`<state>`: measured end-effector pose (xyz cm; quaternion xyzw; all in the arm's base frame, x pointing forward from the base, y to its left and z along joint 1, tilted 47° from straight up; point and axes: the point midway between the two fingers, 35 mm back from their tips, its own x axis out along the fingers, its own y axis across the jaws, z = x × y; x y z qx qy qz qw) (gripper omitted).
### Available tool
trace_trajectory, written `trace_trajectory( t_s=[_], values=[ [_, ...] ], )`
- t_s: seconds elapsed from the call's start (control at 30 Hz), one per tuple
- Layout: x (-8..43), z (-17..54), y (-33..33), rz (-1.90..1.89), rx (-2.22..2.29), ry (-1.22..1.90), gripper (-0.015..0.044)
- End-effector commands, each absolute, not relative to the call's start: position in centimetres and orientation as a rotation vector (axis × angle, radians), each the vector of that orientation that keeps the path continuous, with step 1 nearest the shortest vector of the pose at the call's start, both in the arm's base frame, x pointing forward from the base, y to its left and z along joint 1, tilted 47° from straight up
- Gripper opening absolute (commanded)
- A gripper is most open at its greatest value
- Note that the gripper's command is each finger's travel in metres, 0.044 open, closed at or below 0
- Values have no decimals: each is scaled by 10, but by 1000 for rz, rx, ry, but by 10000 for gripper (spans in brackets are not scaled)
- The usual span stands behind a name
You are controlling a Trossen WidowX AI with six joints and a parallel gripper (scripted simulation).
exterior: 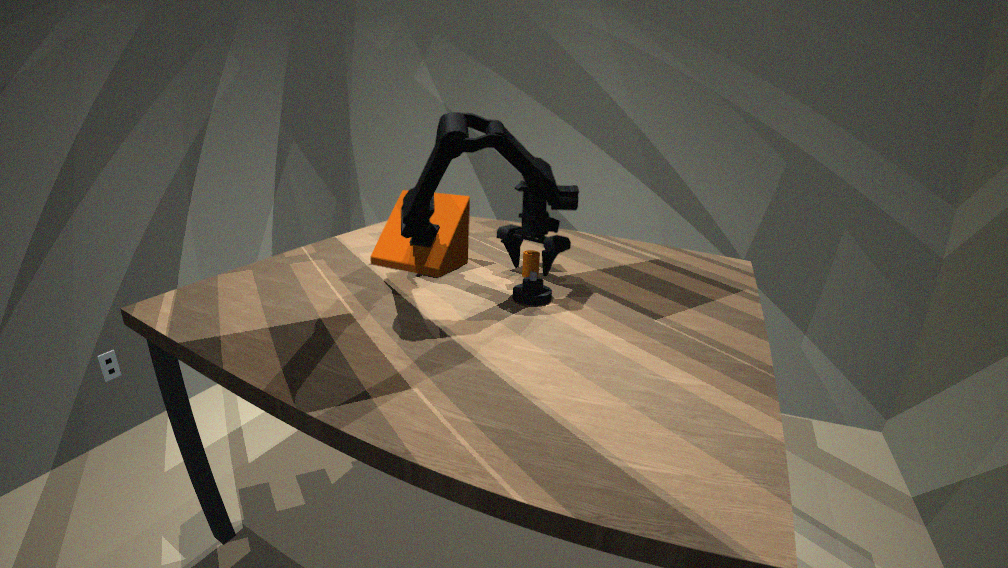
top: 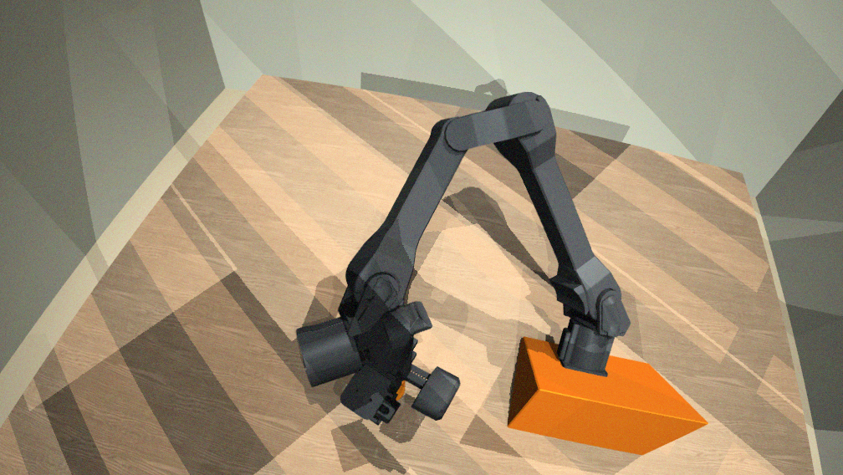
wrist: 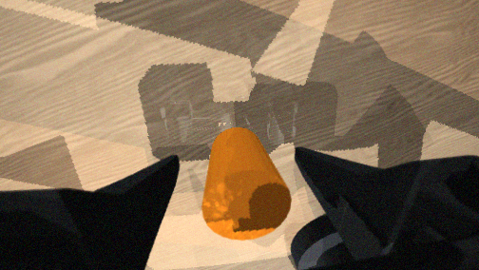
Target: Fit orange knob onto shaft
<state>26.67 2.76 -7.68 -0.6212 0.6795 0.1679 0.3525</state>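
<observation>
The orange knob (top: 401, 390) (exterior: 530, 261) (wrist: 244, 190) stands upright on the table, mostly hidden by the gripper in the top view. My gripper (exterior: 531, 270) (wrist: 238, 157) is open, pointing down, with one finger on each side of the knob and a gap on both sides in the wrist view. The round black pedestal (exterior: 532, 294) is just in front of the knob in the exterior view. It shows partly in the wrist view (wrist: 300, 244) at lower right, behind the right finger. The silver shaft (exterior: 533, 276) is small and dim; its flat side cannot be made out. The knob's hole is hidden underneath.
A large orange wedge block (top: 601, 420) (exterior: 455, 236) sits at the arm's base, right of the gripper in the top view and left of it in the exterior view. The wooden table (exterior: 634, 423) carries patchy shadows. The pedestal lies very close to the right finger.
</observation>
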Motion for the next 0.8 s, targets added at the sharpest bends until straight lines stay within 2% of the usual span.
trace_trajectory(
  t_s=[0.0, 0.23, 0.43, 0.6, 0.77],
  values=[
    [266, -78, 25, 434, -1612, 1761, 361],
    [266, -78, 25, 434, -1612, 1761, 177],
    [266, -78, 25, 434, -1612, 1761, 138],
    [267, -74, 31, 439, -1609, 1762, 6],
    [270, -57, 54, 446, -1606, 1757, 0]
  ],
)
